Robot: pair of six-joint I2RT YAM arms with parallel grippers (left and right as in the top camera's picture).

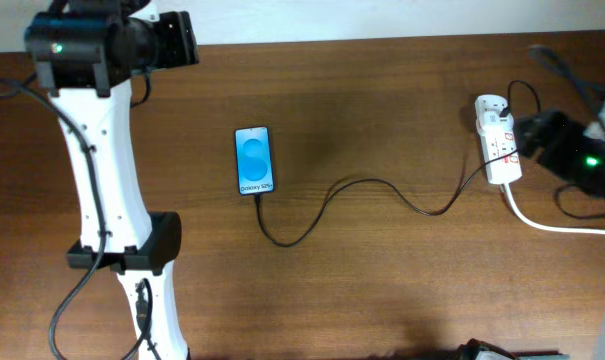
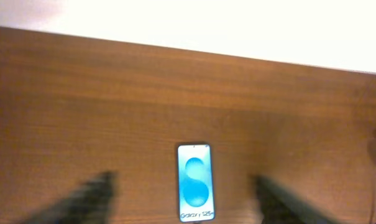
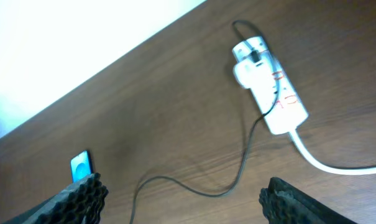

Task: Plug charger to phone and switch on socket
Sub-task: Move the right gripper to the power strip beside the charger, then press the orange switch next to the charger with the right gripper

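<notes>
The phone (image 1: 254, 160) lies flat at centre-left, blue screen up, and also shows in the left wrist view (image 2: 196, 182) and the right wrist view (image 3: 81, 166). The charger (image 1: 372, 183), a thin black cable, runs from the phone's near end in loose curves to the socket (image 1: 499, 142). Its black plug sits in the socket in the right wrist view (image 3: 266, 84). My left gripper (image 2: 183, 182) is open and empty, raised far behind the phone. My right gripper (image 3: 184, 183) (image 1: 538, 133) is open and empty, raised beside the socket.
The socket's thick white cord (image 1: 554, 226) trails off to the right edge. The left arm's white body (image 1: 107, 180) stands over the table's left side. A pale wall runs along the table's far edge (image 2: 194, 56).
</notes>
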